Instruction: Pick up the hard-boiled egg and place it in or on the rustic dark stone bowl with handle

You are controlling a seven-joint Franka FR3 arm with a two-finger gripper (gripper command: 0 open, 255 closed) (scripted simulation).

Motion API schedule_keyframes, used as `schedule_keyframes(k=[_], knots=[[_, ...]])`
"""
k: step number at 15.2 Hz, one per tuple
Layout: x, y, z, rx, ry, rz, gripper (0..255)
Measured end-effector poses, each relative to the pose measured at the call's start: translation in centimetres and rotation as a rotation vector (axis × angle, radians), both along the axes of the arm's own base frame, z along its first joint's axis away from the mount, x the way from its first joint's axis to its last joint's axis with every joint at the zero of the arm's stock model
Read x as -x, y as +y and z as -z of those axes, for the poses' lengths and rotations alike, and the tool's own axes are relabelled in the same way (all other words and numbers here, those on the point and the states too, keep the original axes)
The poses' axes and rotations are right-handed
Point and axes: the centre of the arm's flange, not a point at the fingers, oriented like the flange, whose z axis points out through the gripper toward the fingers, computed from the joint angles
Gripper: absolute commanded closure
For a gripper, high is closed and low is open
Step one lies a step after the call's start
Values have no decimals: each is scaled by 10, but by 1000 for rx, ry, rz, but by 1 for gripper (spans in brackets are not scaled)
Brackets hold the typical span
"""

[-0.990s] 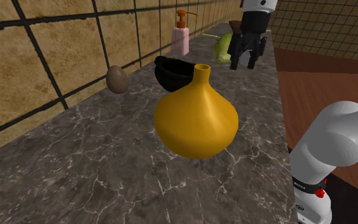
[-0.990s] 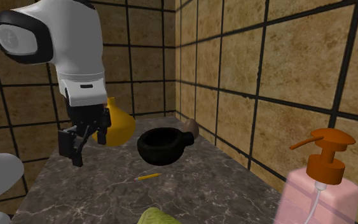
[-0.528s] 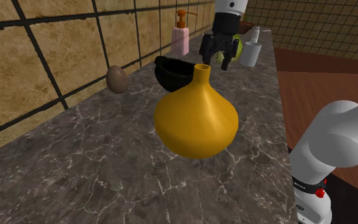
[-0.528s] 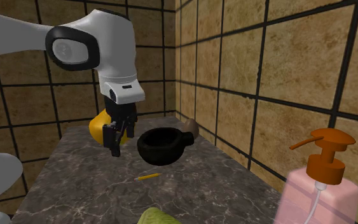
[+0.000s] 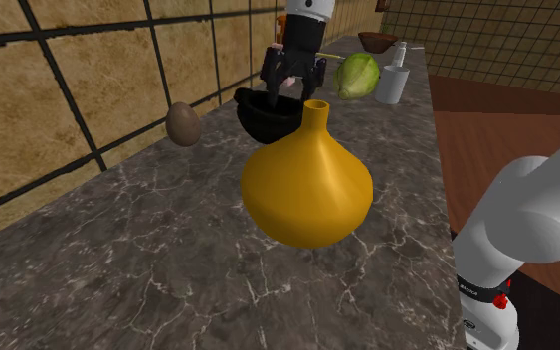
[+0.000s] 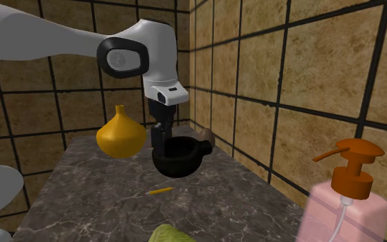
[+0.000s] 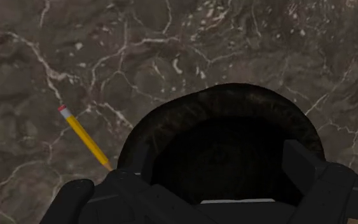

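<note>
Seeing brown egg [image 5: 183,123] lying on marble counter [image 5: 148,249], against tiled wall, apart from dark bowl [image 5: 258,121]. Risks as I judge them: round egg may roll out of pinch; wall close behind leaves little finger room; sideways move toward egg may clip bowl rim. Gripper [image 5: 292,85] hovers over bowl, pointing down, fingers spread, empty. Arm reaches far past yellow vase [image 5: 307,179].

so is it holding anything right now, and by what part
Nothing. The gripper is open above the dark bowl; the egg lies on the counter, apart from it.
</note>
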Motion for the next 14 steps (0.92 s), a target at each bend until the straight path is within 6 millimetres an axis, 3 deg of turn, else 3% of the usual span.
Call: schedule_keyframes(k=[4,9,14], knots=[[-26,31,-9,18,-34,-27,0],[-63,96,-3,-38,-59,-50,0],[-96,148,-6,-60,-92,-76,0]])
